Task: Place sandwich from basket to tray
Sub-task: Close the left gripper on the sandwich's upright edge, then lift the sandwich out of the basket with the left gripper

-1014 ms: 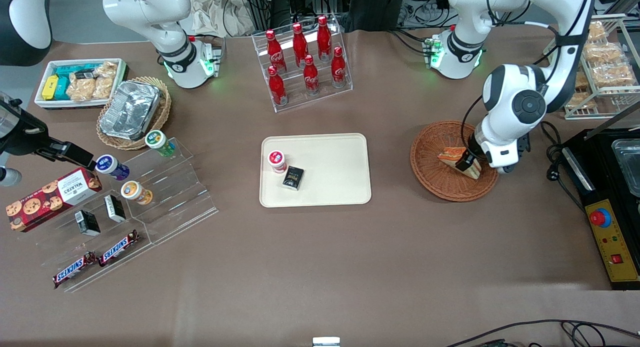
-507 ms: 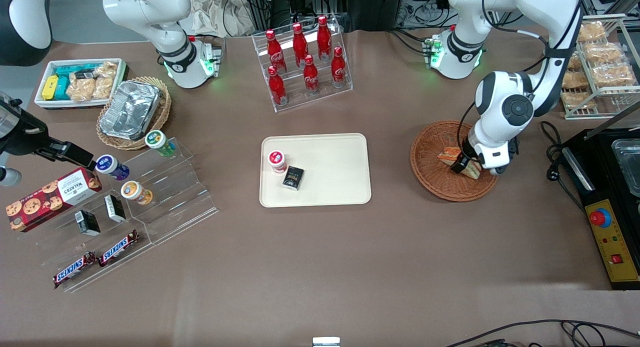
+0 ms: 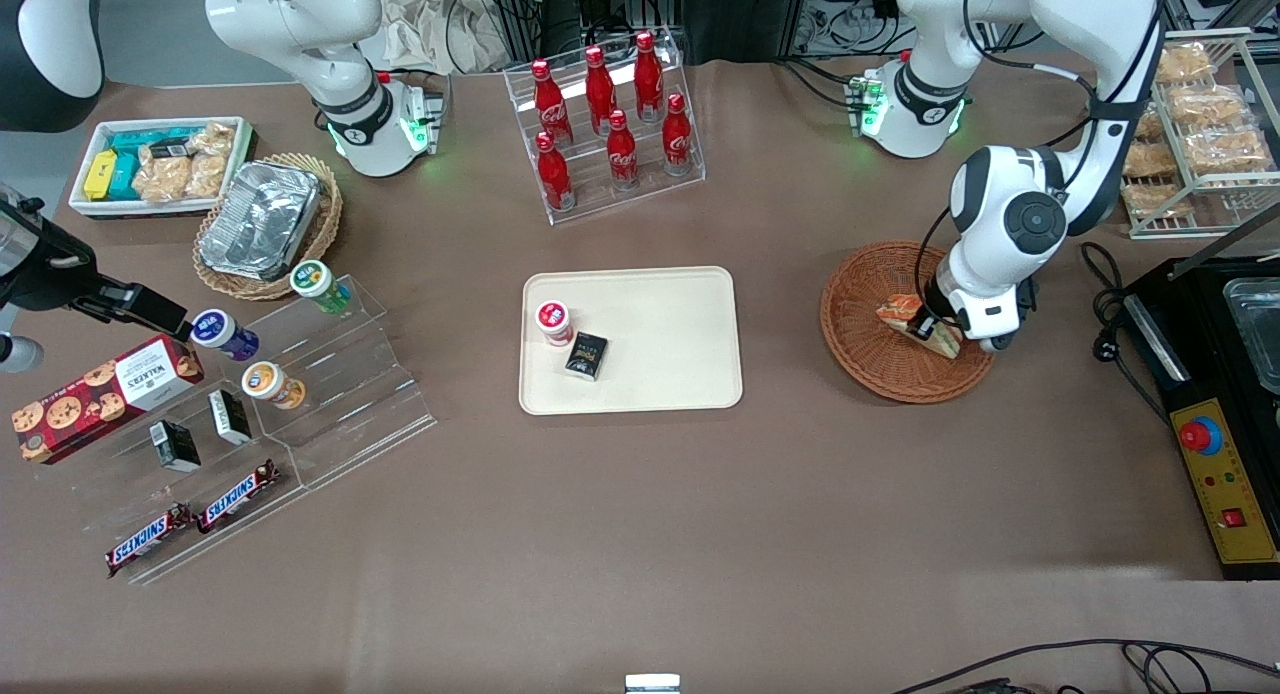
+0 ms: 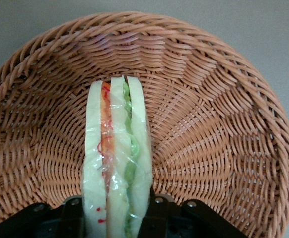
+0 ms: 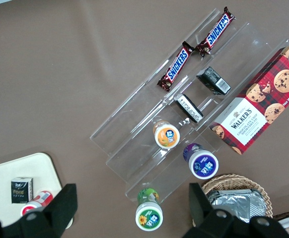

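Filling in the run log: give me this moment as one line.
phase: grasp | gripper: shut on sandwich | sandwich: in basket, not lifted | tray: awaiting sandwich

A robotics lab staged as a snack shop: cola bottles [image 3: 610,124] on an acrylic rack, Snickers bars [image 3: 195,522] on clear steps, over one brown worktop [image 3: 640,514] (cables trail its edges), emergency-stop box [image 3: 1222,474] alongside.
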